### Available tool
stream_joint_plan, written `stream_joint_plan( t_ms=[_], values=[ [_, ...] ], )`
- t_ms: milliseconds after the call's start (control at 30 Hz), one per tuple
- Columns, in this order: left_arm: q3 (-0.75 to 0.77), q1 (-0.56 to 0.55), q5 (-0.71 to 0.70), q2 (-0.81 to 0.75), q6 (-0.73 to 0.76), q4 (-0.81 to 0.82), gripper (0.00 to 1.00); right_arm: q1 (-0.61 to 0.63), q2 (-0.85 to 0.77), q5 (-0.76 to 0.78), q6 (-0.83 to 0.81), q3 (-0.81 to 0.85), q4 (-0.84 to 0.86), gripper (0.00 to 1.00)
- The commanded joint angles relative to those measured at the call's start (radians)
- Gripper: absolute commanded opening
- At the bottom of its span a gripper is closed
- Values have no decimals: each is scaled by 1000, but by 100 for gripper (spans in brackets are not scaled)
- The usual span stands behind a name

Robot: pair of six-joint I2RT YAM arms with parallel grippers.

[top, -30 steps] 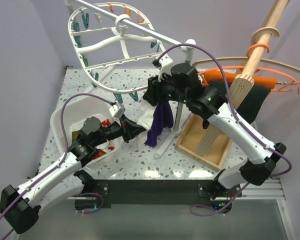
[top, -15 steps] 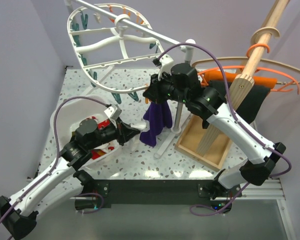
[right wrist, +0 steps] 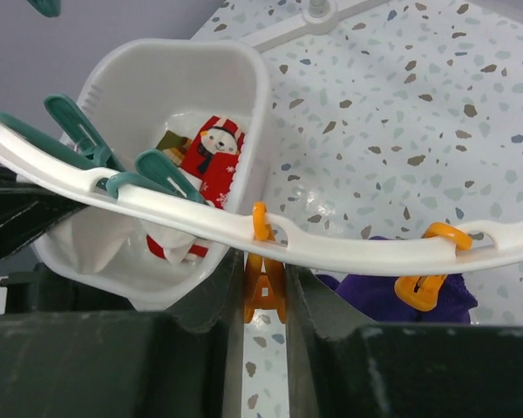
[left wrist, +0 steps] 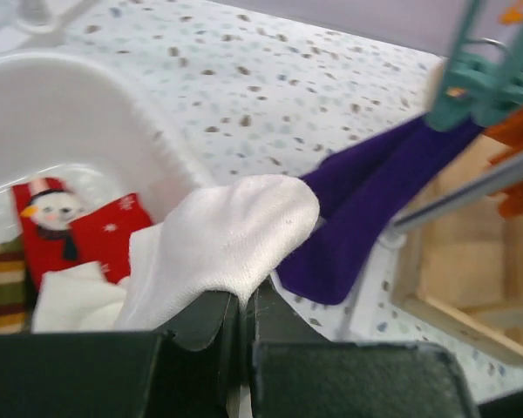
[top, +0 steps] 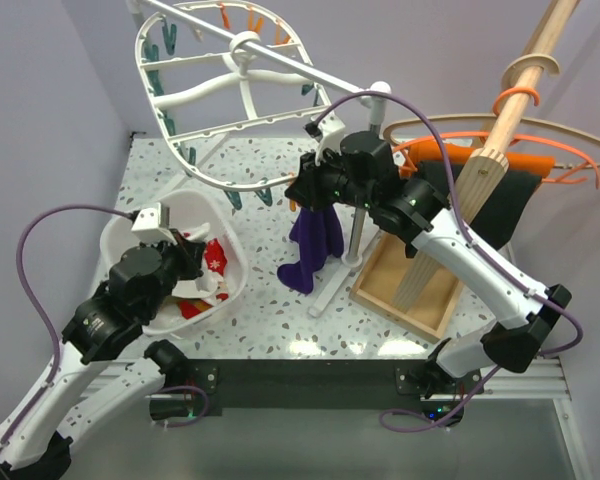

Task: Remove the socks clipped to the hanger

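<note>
Top view: the left gripper (top: 187, 256) hung over the bin (top: 115, 240). Right of the bin, the right gripper (top: 302, 188) met the hanger (top: 230, 124) rim above the dangling purple sock (top: 315, 240).

Left wrist: the jaws were clenched on the white sock (left wrist: 231, 235), whose toe was inside the bin's rim. It would be best to let go here, so the sock lands by the red socks (left wrist: 78, 231).

Right wrist: the jaws pinched an orange clip (right wrist: 263, 292), away from the bin. That clip did not hold the purple sock.
</note>
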Motion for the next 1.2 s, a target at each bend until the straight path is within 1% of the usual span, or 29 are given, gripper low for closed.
stream_joint_plan(
  t_ms=[0, 33, 67, 100, 133, 167, 200, 233, 267, 300, 333, 400, 433, 500, 533, 633, 667, 733, 767, 800, 833, 867, 900, 967, 1033, 1067, 1100, 1133, 1167],
  values=[
    [26, -2, -334, -1, -87, -185, 1, 5, -42, -41, 14, -22, -2, 25],
    [23, -2, -355, -3, -108, -191, 22, 5, -44, -42, 15, -28, -2, 28],
    [16, -2, -363, -3, -122, -202, 40, 5, -53, -41, 14, -33, -5, 30],
    [13, -2, -368, -6, -133, -212, 56, 5, -55, -41, 17, -36, -14, 37],
    [9, -2, -375, -15, -150, -214, 82, 5, -59, -38, 15, -42, -20, 41],
    [9, -2, -379, -21, -156, -214, 94, 5, -64, -33, 20, -44, -29, 46],
    [11, -2, -377, -27, -161, -205, 100, 5, -70, -29, 23, -47, -52, 59],
    [11, -2, -353, -41, -156, -193, 100, 6, -76, -13, 28, -48, -67, 65],
    [11, -2, -330, -47, -142, -174, 100, 9, -82, -10, 31, -51, -80, 78],
    [12, -2, -302, -52, -127, -138, 100, 19, -105, -9, 35, -59, -93, 84],
    [13, -2, -244, -58, -101, -119, 100, 26, -119, 10, 40, -82, -95, 90],
    [8, -2, -181, -61, -75, -53, 100, 49, -172, 34, 52, -108, -92, 99],
    [2, -2, -118, -62, -54, -27, 100, 57, -191, 39, 60, -137, -85, 99],
    [-15, -2, -57, -59, -43, 42, 100, 74, -232, 39, 83, -169, -69, 99],
    [-21, -2, 3, -58, -38, 65, 100, 81, -269, 37, 87, -203, -63, 99],
    [-75, -2, 115, -64, -39, 165, 100, 126, -329, 16, 107, -281, -46, 99],
    [-89, -4, 129, -69, -49, 182, 100, 150, -341, 10, 112, -306, -38, 99],
    [-96, -2, 76, -73, -81, 165, 100, 166, -380, 11, 130, -385, -6, 99],
    [-89, -2, 39, -72, -92, 92, 100, 166, -392, 10, 140, -411, 4, 99],
    [-80, -2, -4, -67, -105, 53, 100, 166, -400, 10, 152, -433, 20, 99],
    [-64, -2, -83, -67, -116, 19, 100, 166, -409, 5, 157, -464, 23, 99],
    [-60, -2, -119, -70, -130, -28, 100, 166, -427, 1, 164, -479, 31, 99],
    [-55, -2, -169, -78, -173, -48, 100, 166, -435, -15, 176, -493, 50, 99],
    [-53, -2, -179, -96, -213, -59, 100, 166, -461, -36, 192, -540, 78, 99],
    [-98, -2, -80, -145, -189, -3, 100, 167, -475, -96, 216, -605, 139, 98],
    [-121, -2, -26, -167, -167, 89, 100, 169, -492, -120, 229, -632, 168, 99],
    [-142, -2, 85, -208, -141, 137, 100, 171, -499, -142, 238, -696, 240, 99],
    [-190, -2, 147, -228, -132, 189, 100, 174, -509, -177, 247, -729, 279, 99],
    [-219, -2, 207, -249, -132, 296, 100, 181, -519, -195, 259, -764, 322, 99]
  ],
)
